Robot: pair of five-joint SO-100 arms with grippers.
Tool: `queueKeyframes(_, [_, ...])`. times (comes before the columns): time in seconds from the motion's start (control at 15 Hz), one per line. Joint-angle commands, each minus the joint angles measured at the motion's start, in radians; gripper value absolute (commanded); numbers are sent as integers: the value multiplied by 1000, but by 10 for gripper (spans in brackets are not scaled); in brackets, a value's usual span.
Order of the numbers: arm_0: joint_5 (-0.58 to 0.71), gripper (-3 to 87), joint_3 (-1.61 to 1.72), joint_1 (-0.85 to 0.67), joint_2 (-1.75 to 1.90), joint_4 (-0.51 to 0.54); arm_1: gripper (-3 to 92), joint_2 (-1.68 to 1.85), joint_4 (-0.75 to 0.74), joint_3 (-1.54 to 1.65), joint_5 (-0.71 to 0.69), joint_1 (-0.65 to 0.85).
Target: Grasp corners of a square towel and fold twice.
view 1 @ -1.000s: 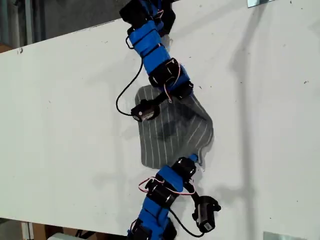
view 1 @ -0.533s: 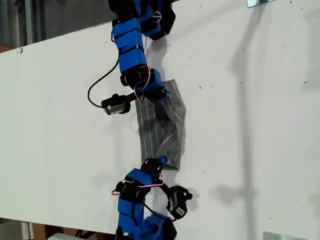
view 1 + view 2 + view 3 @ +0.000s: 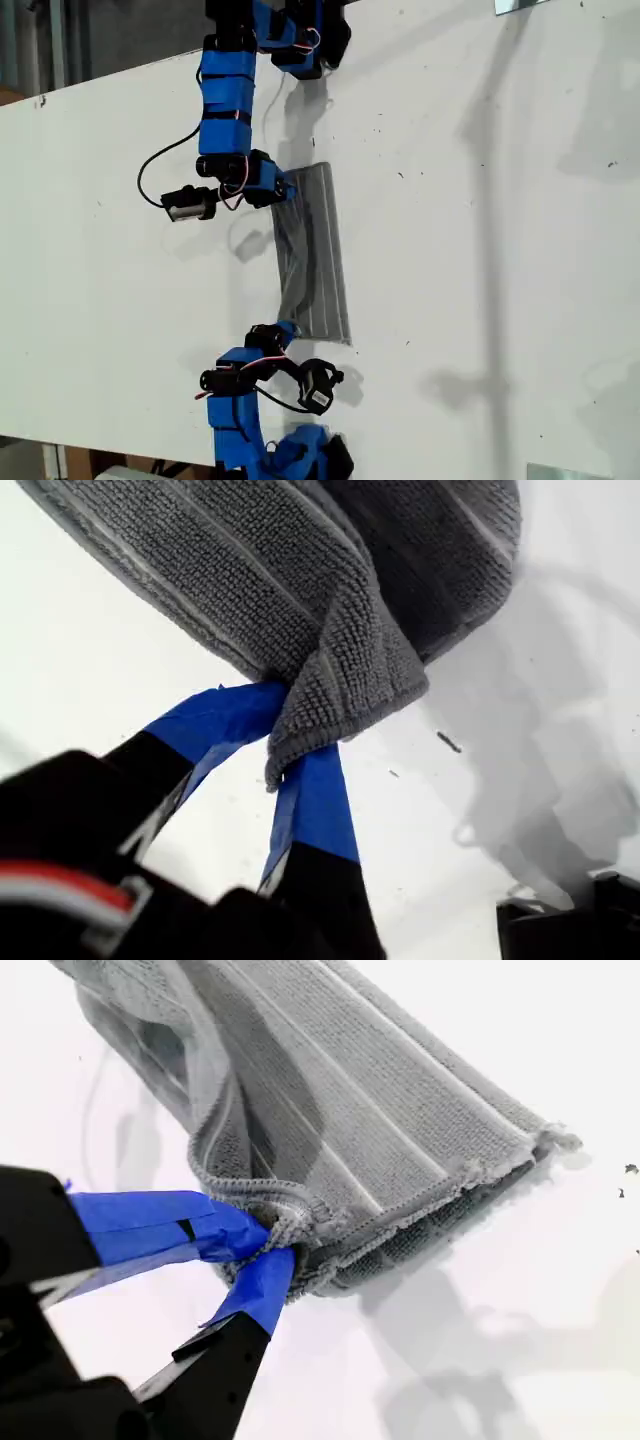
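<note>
The grey white-striped towel lies doubled over as a narrow strip in the middle of the white table. My first gripper is at the strip's far end in the exterior view. It is shut on a bunched corner of the towel, which hangs lifted off the table. My second gripper is at the near end. It is shut on the gathered corner of the towel, whose layered hem rests on the table.
The white table stretches wide toward the exterior view's right. Metal brackets sit at that view's top right and bottom right. The table's edge runs along the exterior view's upper left.
Both arms swept toward the exterior view's left with their corners. The towel went from a broad rumpled sheet to a narrow folded strip.
</note>
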Motion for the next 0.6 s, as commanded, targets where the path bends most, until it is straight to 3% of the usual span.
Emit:
queueKeyframes(0.0, [55,0,-2,-100,51,-9,-1,63,-29,23,-44,83])
queueKeyframes(0.13, [77,0,34,-130,44,-17,-1,57,-64,86,-63,112])
queueKeyframes(0.53, [-5,0,67,66,75,15,-1,58,-38,140,-21,-15])
